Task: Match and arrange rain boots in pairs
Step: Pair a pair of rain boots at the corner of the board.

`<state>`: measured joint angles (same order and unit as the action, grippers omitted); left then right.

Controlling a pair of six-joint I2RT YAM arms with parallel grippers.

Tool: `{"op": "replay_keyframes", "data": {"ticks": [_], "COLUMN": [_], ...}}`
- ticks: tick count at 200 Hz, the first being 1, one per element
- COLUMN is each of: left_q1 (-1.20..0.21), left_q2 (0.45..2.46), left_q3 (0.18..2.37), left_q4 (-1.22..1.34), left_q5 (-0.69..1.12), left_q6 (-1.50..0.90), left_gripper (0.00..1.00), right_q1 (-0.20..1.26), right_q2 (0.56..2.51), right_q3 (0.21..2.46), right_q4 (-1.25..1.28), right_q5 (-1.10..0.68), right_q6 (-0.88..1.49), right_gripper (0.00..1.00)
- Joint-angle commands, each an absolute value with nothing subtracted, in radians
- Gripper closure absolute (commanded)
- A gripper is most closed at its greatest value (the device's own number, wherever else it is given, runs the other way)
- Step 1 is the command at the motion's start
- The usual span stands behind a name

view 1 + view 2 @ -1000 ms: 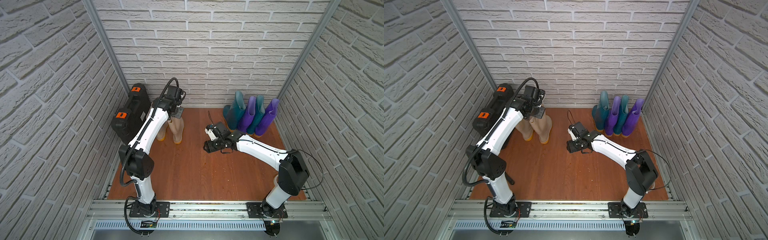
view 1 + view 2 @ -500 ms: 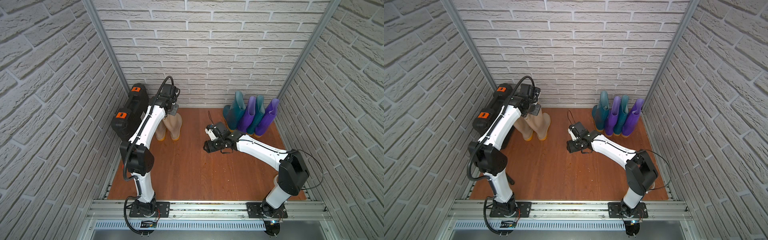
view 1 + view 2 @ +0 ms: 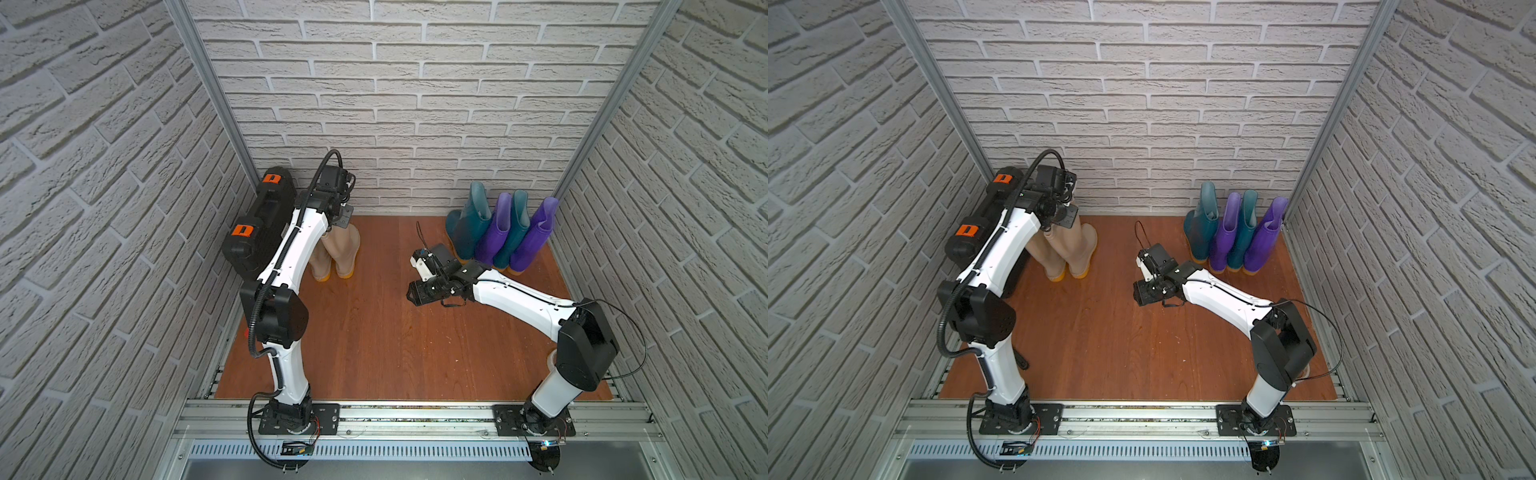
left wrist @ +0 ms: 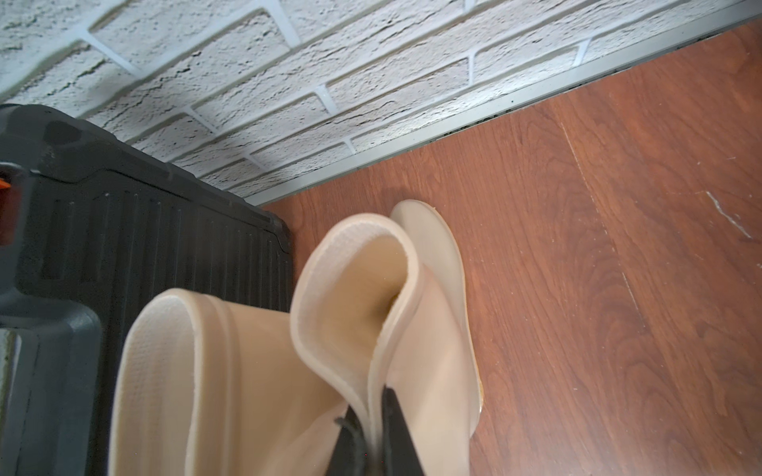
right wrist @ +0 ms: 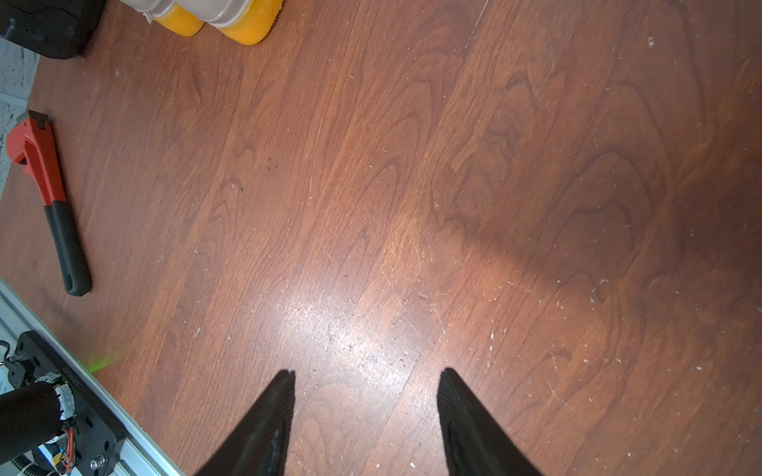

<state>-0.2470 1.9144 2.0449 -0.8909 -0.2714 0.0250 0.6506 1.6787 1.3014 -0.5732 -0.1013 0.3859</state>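
Just beside the black case [image 3: 266, 224] stands one beige boot [image 4: 173, 371]. Next out from the case, the second beige boot [image 4: 429, 371] has its cuff pinched flat in the left gripper [image 4: 373, 432], jaws clamped on it. Best to seat its sole fully, toe level with its mate's, before letting go, since the soft cuff lets it swing. Well away from the case, the right gripper [image 5: 367, 373] hangs empty, jaws apart. Farthest from the case, the teal boots [image 3: 471, 220] and purple boots [image 3: 496, 232] alternate in one row.

Both arms [image 3: 291, 249] have glossy white links [image 3: 519, 297], black joints [image 3: 586, 349] and looping black cables [image 3: 250, 332].
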Motion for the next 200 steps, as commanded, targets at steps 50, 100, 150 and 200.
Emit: {"op": "replay_keyframes", "data": {"ticks": [50,100,150,200], "left_q1": [-0.251,-0.285,-0.383,-0.561], "left_q2": [1.878,1.814,1.651,1.450], "left_q3": [2.097,2.090,1.931,1.649], "left_q4": [-0.813,-0.825,-0.747,-0.560], "left_q5": [-0.239,-0.229,-0.218,-0.203], "left_q6": [-0.020,-0.059,-0.134,-0.172], "left_gripper": [0.55,0.28,0.18,0.15], "right_q1": [0.638,0.592,0.528,0.465], "right_q2": [1.624,1.570,1.513,1.509], "right_q3": [1.334,1.386,1.525,1.672], "right_q4": [-0.622,-0.670,-0.788,-0.836], "right_q5": [-0.044,-0.032,0.055,0.116], "right_q6": [0.336,0.290,0.205,0.151], "right_gripper": [0.41,0.41,0.40,0.38]}}
